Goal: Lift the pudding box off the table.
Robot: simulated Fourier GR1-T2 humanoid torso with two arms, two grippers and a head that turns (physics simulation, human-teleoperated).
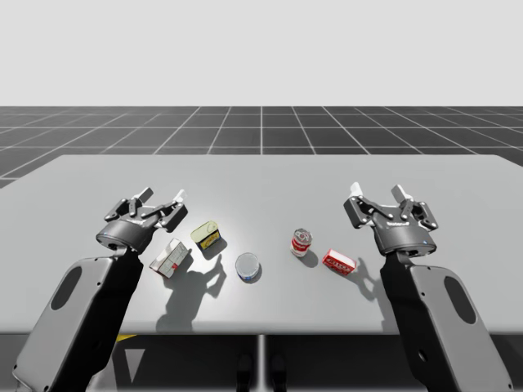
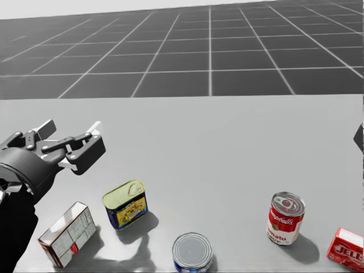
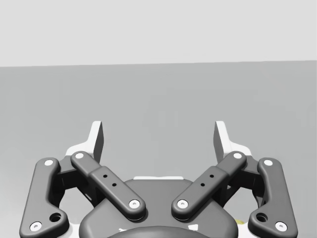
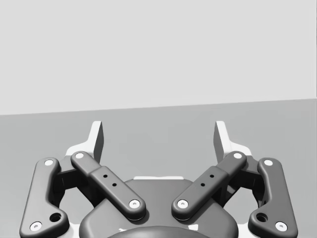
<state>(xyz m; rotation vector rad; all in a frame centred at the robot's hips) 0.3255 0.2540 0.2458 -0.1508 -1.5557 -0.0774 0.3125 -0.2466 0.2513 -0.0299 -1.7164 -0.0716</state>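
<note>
Nearby, pudding box (jaws apart)

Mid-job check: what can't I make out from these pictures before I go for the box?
- Red box: in the head view, the right and bottom edges cut it off, so its full shape is unknown.
- Silver-topped can: in the head view, the bottom edge cuts off its lower part.
- White and red box: in the high view, it is too small to tell its faces apart.
</note>
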